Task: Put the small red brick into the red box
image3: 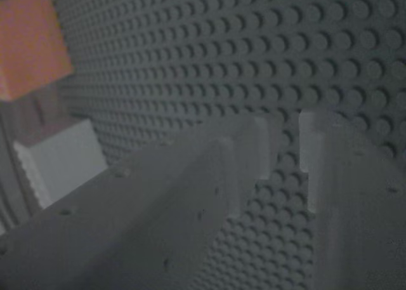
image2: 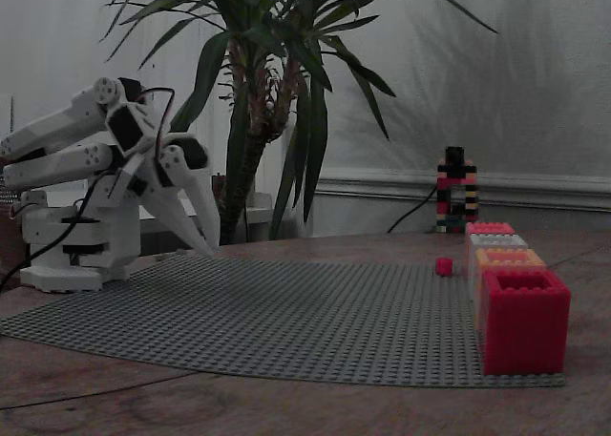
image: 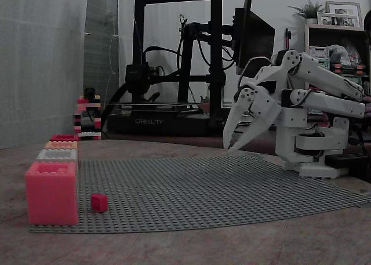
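The tool (image: 233, 142) is seen hanging above the near edge of the grey studded baseplate (image: 220, 184), close to the arm's base, tips pointed down and slightly fwd; the fingers are shut w/ nothing between them. The small red brick (image: 99, 202) is found well away from the tool, across the baseplate on the far side, resting on the studs just beside the row of boxes. The coming move is judged to turn on that one relation: the brick lies ahead of the tool and lower, so a long reach out and down is called for. No long axis is to be reckoned w/, the brick being roughly cubic. In a fixed view the brick (image2: 444, 265) is shown apart from the box row, not touching it, and the red box (image2: 522, 321) is shown open-topped at the row's end nearest that camera. Orange (image3: 28, 46) and white (image3: 60, 160) box corners are caught at the wrist view's left edge, so the boxes are taken to lie off to that side of the tool's heading.
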{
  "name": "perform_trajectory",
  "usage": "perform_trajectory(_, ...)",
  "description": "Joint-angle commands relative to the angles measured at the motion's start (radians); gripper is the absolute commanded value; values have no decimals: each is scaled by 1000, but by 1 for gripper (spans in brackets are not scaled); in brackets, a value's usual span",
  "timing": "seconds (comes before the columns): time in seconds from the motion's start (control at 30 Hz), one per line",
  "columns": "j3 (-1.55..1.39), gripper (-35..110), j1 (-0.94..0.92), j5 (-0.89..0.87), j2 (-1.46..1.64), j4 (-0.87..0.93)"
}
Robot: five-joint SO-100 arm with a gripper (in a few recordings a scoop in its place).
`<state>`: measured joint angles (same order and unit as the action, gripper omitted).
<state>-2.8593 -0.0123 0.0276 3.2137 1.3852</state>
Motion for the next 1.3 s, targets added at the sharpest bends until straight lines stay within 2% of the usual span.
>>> perform_trajectory(0.0, -2, 0, 9, -26, 8, 20)
perform_trajectory(0.43, -3, 0, 11, -3, 8, 11)
perform_trajectory(0.67, 75, 0, 44, 135, -183, -181)
perform_trajectory(0.97, 431, 0, 264, 509, -558, -399)
perform_trajectory(1.27, 914, 2, 396, 977, -1135, -428)
